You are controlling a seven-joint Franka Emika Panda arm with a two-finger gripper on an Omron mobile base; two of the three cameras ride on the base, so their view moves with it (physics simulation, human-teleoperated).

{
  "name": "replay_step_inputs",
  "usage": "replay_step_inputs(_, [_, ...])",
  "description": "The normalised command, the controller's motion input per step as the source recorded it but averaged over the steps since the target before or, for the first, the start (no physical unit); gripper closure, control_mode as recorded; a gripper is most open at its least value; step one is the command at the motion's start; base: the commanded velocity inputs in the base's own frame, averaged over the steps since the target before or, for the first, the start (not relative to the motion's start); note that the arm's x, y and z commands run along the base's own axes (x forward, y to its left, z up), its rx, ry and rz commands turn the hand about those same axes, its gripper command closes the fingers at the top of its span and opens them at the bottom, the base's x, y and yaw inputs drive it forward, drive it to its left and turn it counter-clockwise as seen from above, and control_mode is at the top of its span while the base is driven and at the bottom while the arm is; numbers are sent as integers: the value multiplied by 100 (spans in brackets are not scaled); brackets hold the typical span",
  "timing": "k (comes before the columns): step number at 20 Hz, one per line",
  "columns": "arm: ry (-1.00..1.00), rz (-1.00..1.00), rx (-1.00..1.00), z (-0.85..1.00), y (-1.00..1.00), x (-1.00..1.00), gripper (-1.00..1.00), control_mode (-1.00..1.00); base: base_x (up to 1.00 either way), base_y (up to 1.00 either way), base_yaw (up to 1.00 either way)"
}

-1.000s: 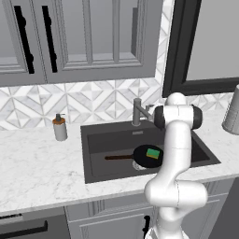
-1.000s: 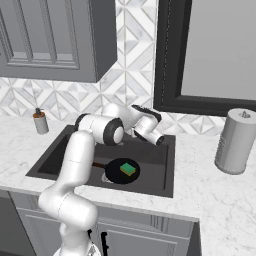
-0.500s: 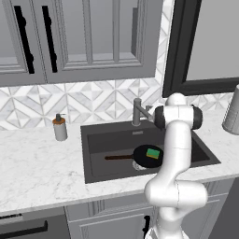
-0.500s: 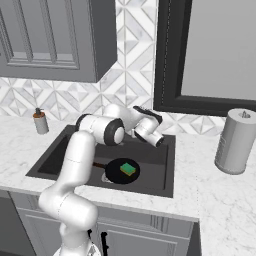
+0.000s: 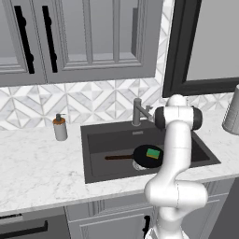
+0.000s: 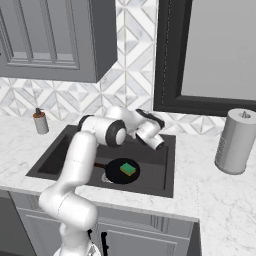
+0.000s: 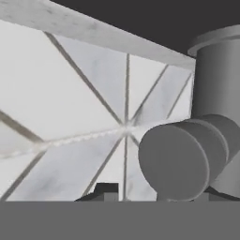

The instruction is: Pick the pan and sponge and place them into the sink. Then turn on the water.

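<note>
The black pan [image 5: 145,157] lies on the floor of the dark sink [image 5: 102,140], its brown handle [image 5: 118,158] pointing left. On the pan rests the green and yellow sponge [image 5: 153,153], also visible from the right [image 6: 129,169]. My gripper [image 7: 157,194] is up at the back of the sink beside the grey faucet [image 5: 137,112]. It is open, with the round end of the faucet lever [image 7: 177,161] right in front of its fingertips. The faucet body [image 7: 218,84] rises to the right. No water stream is in view.
A soap dispenser [image 5: 59,127] stands on the white marble counter [image 5: 37,172] left of the sink. At the right is a grey paper towel roll [image 6: 235,141]. The patterned backsplash [image 7: 70,103] is close behind the faucet. Cabinets hang above.
The hand has shifted very slightly by the faucet. Pan and sponge have stayed in place in the sink.
</note>
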Motion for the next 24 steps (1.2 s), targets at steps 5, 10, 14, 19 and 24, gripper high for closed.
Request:
replay_step_inputs(5, [34, -10, 18, 1, -78, 68, 100, -100, 0, 0, 0])
replay_step_inputs(10, [49, -14, 17, 0, -75, 71, 100, -100, 0, 0, 0])
replay_step_inputs(14, [52, -17, 12, 3, -57, 72, 100, -100, 0, 0, 0])
replay_step_inputs(19, [32, -12, 2, 8, -16, 9, 100, -100, 0, 0, 0])
replay_step_inputs(24, [-12, 0, 7, 11, -47, -93, 100, -100, 0, 0, 0])
